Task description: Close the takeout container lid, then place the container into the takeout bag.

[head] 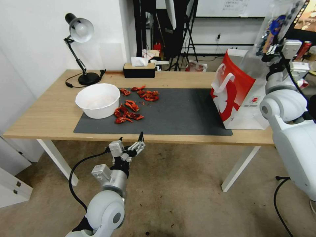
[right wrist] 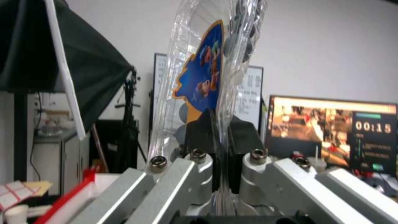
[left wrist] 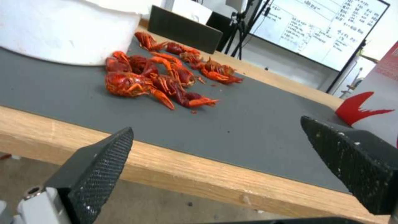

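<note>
The takeout container (head: 278, 28), raised at the far right, runs past the head view's top edge; its contents blur through the plastic. The right gripper (right wrist: 219, 161) clamps its rim, hiding the edge. The takeout bag (head: 235, 95) has its right side behind the robot's arm
</note>
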